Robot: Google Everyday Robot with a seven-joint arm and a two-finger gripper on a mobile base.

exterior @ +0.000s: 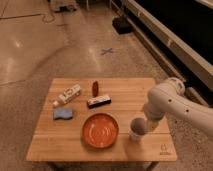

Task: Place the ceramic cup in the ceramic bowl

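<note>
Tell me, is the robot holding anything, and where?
No, nothing. The gripper is still above the ceramic cup's rim, at its right side, and is empty.
</note>
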